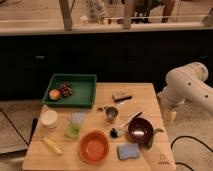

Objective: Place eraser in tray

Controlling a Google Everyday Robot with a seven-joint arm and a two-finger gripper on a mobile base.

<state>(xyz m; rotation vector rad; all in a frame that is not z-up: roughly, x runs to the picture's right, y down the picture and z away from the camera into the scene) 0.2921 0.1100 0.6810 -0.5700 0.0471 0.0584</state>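
The eraser (121, 97), a small pale block on a black base, lies on the wooden table (145, 92) near its far edge, right of the green tray (84, 84). The tray sits at the table's far left corner and holds a round orange-red fruit (55, 94) and a dark clump (65, 89). The white robot arm (186, 86) is bent beside the table's right edge, well right of the eraser. My gripper is in view; it hangs open at the arm's end.
A metal cup (111, 114) stands in front of the eraser. Nearer are a white-handled brush (129, 121), a dark bowl (140, 130), an orange bowl (94, 146), a light-blue sponge (128, 151), a green cup (73, 131), a white round tub (49, 118) and a yellow object (52, 145).
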